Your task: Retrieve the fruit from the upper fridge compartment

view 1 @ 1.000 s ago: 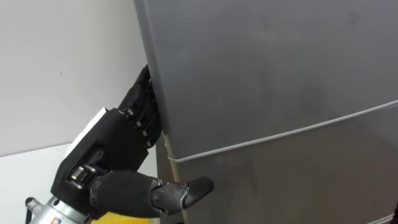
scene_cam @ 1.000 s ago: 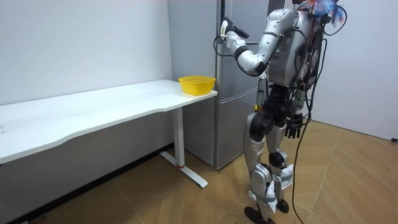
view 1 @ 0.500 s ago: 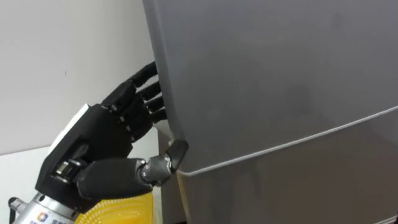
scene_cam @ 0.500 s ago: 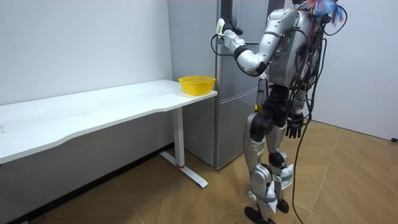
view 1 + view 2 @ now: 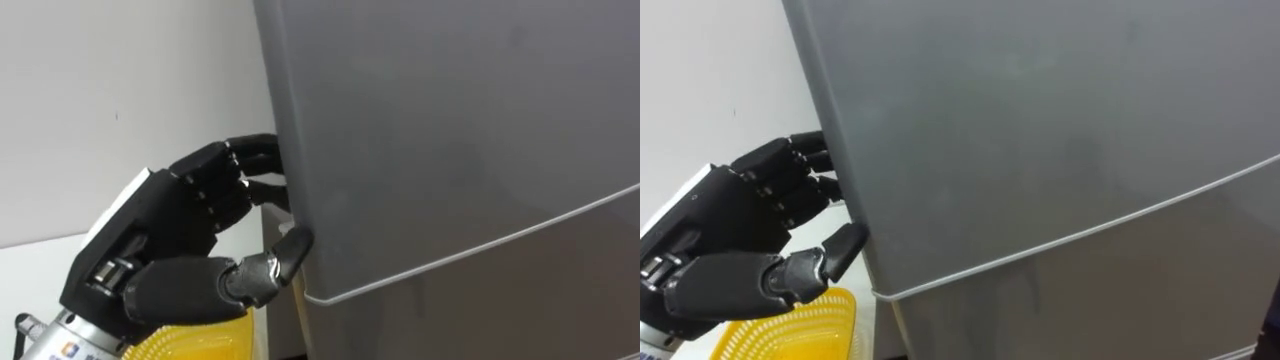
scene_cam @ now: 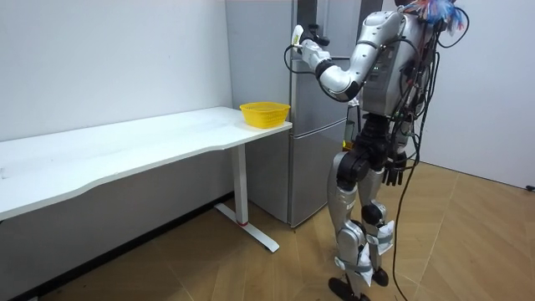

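The grey fridge's upper door (image 5: 450, 120) takes up most of the eye views, and a pale seam (image 5: 480, 245) divides it from the lower door (image 5: 500, 300). My left hand (image 5: 170, 230) is at the upper door's left edge. Its fingers (image 5: 250, 160) curl round that edge with the tips hidden behind it, and the thumb (image 5: 285, 255) presses the front near the seam. In the room view the left hand (image 6: 305, 38) is raised to the door (image 6: 311, 75), where a narrow dark gap shows at the edge. My right hand (image 6: 394, 171) hangs relaxed by my hip.
A yellow basket (image 5: 200, 340) sits below my left hand, on the end of a long white table (image 6: 150, 146) that reaches up to the fridge's left side. A white wall (image 5: 100, 100) stands behind. I stand upright on a wooden floor facing the fridge.
My left hand's fingers have curled round the upper door's edge and the thumb has risen from the seam onto the door front. No new dark gap has appeared at that edge in the room view.
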You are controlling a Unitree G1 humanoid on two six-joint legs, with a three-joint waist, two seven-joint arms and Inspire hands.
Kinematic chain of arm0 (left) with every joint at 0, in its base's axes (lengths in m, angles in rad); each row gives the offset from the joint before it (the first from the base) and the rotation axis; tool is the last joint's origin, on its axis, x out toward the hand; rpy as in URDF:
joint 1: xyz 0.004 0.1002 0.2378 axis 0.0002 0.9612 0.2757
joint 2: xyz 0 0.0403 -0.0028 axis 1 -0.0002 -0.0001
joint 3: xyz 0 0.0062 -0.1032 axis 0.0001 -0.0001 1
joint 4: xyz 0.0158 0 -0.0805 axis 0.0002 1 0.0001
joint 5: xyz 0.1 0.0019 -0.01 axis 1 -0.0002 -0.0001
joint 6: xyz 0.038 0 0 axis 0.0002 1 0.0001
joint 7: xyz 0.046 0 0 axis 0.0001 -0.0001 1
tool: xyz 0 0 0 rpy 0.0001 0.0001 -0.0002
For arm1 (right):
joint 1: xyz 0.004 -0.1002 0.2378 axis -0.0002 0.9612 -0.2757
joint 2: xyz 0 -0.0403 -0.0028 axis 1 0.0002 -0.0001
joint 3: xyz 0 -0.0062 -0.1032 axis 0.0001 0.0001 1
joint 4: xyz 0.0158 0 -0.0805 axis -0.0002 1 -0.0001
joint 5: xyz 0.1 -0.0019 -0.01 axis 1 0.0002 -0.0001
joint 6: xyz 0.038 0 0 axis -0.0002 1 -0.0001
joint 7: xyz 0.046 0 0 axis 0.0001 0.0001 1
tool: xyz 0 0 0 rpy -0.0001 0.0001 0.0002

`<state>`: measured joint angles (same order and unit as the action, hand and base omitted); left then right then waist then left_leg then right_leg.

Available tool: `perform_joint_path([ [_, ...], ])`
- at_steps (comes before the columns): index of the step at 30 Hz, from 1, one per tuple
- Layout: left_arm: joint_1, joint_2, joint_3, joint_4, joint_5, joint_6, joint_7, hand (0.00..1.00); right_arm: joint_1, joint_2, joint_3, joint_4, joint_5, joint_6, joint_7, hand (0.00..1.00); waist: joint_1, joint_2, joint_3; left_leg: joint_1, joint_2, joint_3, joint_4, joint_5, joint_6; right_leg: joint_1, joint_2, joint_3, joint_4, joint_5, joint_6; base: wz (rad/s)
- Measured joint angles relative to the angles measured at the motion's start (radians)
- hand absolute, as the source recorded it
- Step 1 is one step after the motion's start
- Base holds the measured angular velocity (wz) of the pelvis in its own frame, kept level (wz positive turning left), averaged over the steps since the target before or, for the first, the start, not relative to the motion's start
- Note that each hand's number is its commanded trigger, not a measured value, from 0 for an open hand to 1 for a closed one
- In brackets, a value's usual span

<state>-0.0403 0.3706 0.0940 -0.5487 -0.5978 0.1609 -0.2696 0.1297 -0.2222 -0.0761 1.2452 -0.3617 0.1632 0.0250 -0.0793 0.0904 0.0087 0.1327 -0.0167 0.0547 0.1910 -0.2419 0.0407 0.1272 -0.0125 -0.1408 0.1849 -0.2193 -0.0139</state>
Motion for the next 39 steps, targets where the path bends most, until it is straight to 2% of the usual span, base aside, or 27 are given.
perform_joint_path([
  [13, 0.0, 0.0, -0.002, 0.001, 0.004, -0.001, -0.001, 0.0, -0.02, -0.004, 0.017, 0.043, -0.001, -0.002, 0.001, 0.0, -0.004, -0.003, 0.0013, 0.001, 0.0, 0.0, 0.0, 0.0, 0.0, 0.0, -0.001, 0.001, 0.0, 0.0, 0.0, 0.0],
  [25, -0.012, 0.001, -0.03, 0.003, 0.0, -0.02, 0.0, 0.0, -0.022, -0.006, 0.036, 0.051, -0.001, -0.021, 0.0, 0.0, -0.004, -0.008, 0.0051, 0.001, 0.0, 0.0, -0.001, 0.0, 0.0, -0.001, -0.001, 0.002, 0.0, 0.0, 0.0, 0.0],
  [39, -0.021, 0.001, -0.044, 0.003, -0.001, -0.026, -0.01, 0.0, -0.033, -0.013, 0.056, 0.048, -0.001, -0.02, 0.022, 0.0, -0.007, 0.003, -0.0027, -0.003, 0.0, 0.001, 0.0, 0.0, 0.0, -0.006, -0.003, 0.005, 0.0, 0.0, 0.0, 0.0],
])
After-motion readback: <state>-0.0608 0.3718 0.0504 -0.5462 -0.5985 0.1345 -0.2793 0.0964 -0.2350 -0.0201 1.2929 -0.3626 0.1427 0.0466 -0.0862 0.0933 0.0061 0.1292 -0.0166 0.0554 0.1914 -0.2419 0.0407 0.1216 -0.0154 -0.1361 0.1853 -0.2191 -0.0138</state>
